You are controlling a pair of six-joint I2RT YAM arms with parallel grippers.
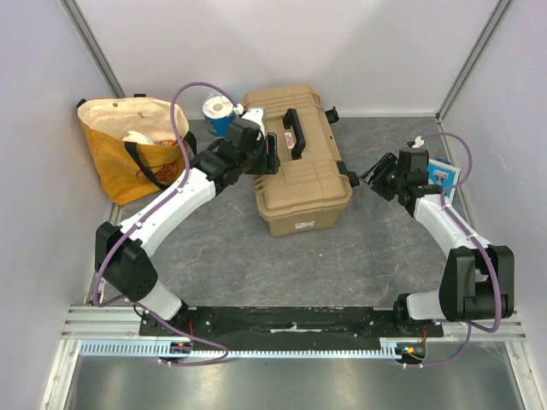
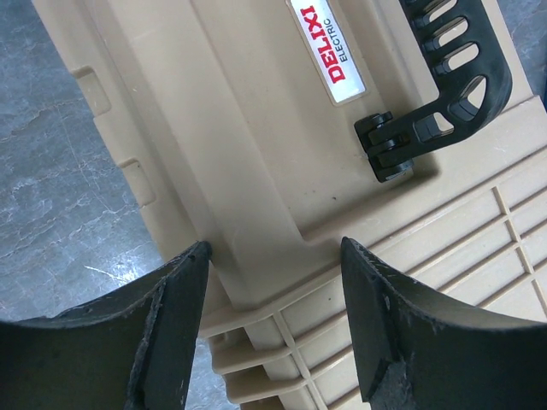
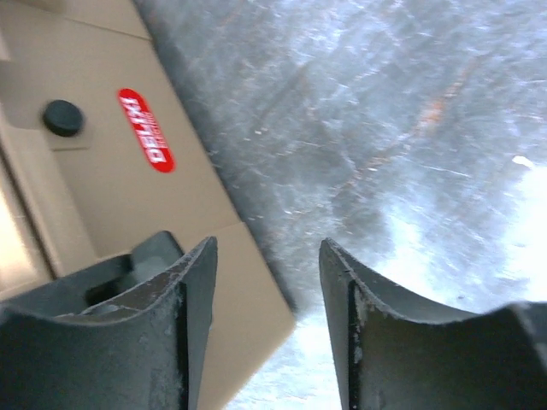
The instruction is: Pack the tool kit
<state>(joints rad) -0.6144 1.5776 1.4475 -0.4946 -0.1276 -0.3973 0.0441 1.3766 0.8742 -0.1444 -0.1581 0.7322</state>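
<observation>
The tan ribbed toolbox (image 1: pixel 299 162) stands shut in the middle of the table, its black handle (image 1: pixel 295 132) lying flat on the lid. My left gripper (image 1: pixel 272 154) hovers over the lid's left edge, jaws open. In the left wrist view the fingers straddle the ribbed lid rim (image 2: pixel 273 307) of the toolbox (image 2: pixel 256 128), beside the handle hinge (image 2: pixel 389 145). My right gripper (image 1: pixel 372 175) is open just off the box's right side. In the right wrist view its gap (image 3: pixel 269 243) holds nothing, and a black latch (image 3: pixel 128 265) shows by the left finger. No loose tools are visible.
A yellow cloth bag (image 1: pixel 132 149) stands at the back left. A blue-and-white roll (image 1: pixel 218 113) sits behind the left arm. A flat blue-white packet (image 1: pixel 443 171) lies by the right wall, behind the right arm. Grey walls close in on three sides.
</observation>
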